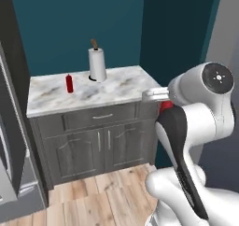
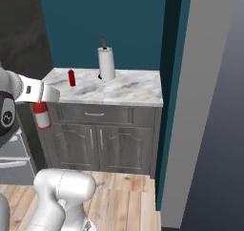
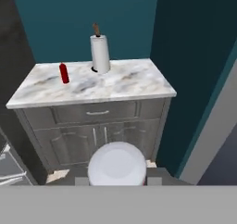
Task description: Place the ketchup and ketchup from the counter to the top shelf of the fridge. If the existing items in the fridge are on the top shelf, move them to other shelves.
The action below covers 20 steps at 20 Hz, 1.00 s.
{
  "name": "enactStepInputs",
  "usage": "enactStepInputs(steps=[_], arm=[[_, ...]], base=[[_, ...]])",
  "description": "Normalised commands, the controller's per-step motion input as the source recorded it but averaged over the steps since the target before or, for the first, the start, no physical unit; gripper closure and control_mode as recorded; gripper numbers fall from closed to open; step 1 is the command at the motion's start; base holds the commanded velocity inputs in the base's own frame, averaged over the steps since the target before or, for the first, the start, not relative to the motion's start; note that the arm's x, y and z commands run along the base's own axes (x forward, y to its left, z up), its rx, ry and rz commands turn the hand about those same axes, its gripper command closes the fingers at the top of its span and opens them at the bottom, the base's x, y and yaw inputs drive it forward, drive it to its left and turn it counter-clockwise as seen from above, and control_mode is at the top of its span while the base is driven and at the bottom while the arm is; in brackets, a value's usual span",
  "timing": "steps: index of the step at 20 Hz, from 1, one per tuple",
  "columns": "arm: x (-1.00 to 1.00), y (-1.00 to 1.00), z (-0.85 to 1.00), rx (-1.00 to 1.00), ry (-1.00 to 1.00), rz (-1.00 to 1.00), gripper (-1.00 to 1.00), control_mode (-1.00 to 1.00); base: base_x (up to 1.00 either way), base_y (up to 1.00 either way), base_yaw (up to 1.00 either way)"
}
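**One ketchup in my claw, one left on the counter**

My claw (image 2: 42, 111) is clamped on a ketchup bottle (image 2: 42, 116), which hangs below my wrist, white cap upward, in front of the cabinets. I judge I hold it off the counter (image 1: 116, 89) for the carry to the fridge. In the hand view its round white end (image 3: 117, 164) fills the near centre; my fingertips show on both sides of it.

Farther off, the second ketchup (image 1: 69, 83) stands upright on the counter's left part, well apart from the paper-towel roll (image 1: 97, 64) behind it near the wall.

The cabinet doors (image 3: 97, 142) and drawer (image 3: 97, 112) are shut, so I cannot tell their contents. A grey edge at far left may be the fridge (image 1: 11, 141); its shelves lie out of sight.
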Motion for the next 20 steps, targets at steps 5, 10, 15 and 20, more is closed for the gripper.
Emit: enactStepInputs(steps=[5, 10, 15, 20], arm=[[0.0, 0.0, 0.0, 0.0, 0.0, 0.0, 1.0, 1.0], [0.0, 0.0, 0.0, 0.0, 0.0, 0.0, 1.0, 1.0], [0.0, 0.0, 0.0, 0.0, 0.0, 0.0, 1.0, 1.0], [0.0, 0.0, 0.0, 0.0, 0.0, 0.0, 1.0, 1.0]], base=[[-1.0, 0.82, 0.15], [-0.83, 1.0, 0.2], [-0.48, 1.0, 0.21], [-0.1, 1.0, 0.16]])
